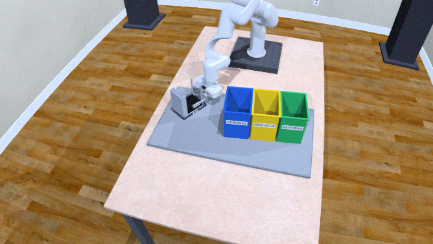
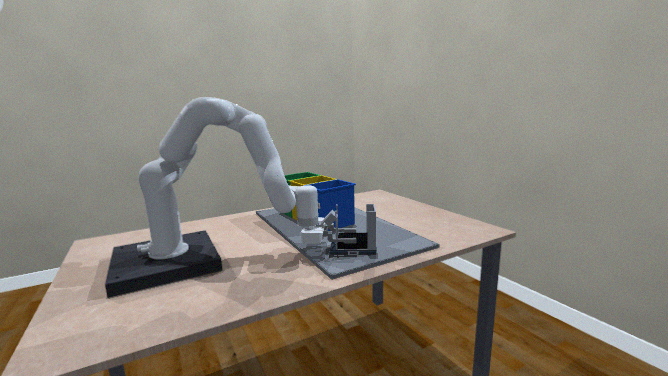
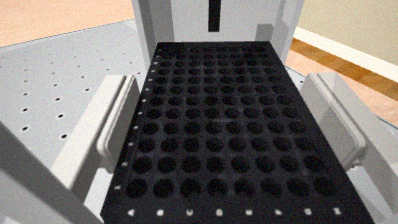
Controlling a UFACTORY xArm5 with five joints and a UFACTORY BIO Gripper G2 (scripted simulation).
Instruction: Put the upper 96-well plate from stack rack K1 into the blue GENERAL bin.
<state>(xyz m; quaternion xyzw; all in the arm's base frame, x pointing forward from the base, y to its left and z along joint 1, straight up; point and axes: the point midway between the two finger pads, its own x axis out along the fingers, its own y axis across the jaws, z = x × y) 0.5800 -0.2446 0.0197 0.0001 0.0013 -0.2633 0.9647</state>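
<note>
The upper black 96-well plate lies level in the grey stack rack K1, between its upright walls. My gripper is shut on the upper plate, one pad against each long side. The plate is still within the rack. The lower plate cannot be made out; the upper plate and rack hide it. The blue bin, labelled GENERAL, stands upright and open-topped to the right of the rack in the top view.
The yellow bin and the green bin stand upright in a row beyond the blue bin. All three stand on the grey mat with the rack. Rack posts rise close to my gripper. The arm's dark base is behind.
</note>
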